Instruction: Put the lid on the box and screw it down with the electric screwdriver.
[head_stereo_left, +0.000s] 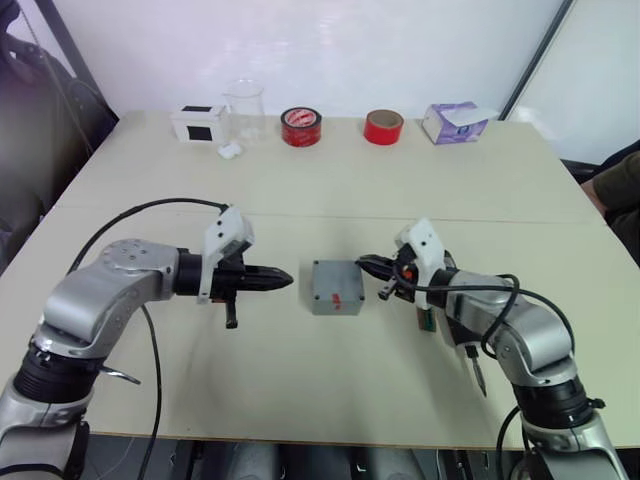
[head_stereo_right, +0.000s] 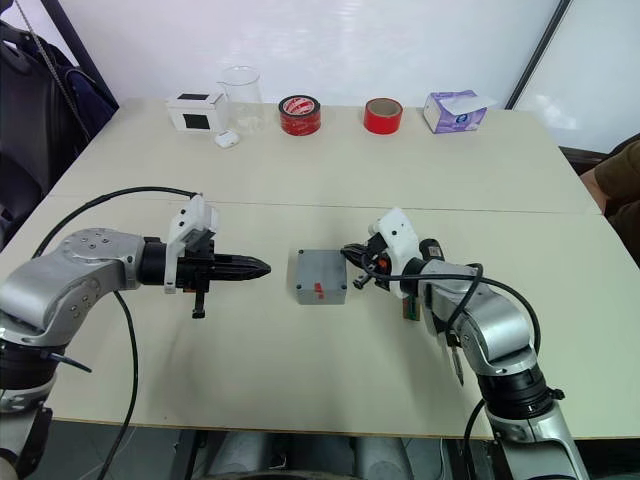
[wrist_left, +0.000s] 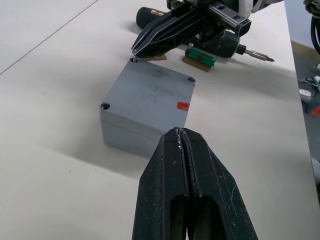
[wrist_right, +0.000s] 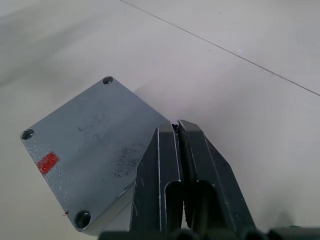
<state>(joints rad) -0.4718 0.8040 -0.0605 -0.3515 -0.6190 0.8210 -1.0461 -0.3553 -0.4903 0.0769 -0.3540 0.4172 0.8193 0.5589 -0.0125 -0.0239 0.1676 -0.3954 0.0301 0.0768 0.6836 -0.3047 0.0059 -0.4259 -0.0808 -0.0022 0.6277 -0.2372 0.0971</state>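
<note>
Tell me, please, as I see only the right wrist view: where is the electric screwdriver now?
Observer: The electric screwdriver lies on the table by the right forearm. No hand holds it.
Operator: And the left hand?
Observer: The left hand is shut. It points at the left side of the box and does not touch it.
Operator: Is anything else near?
Observer: A small green piece lies beside the screwdriver.
</note>
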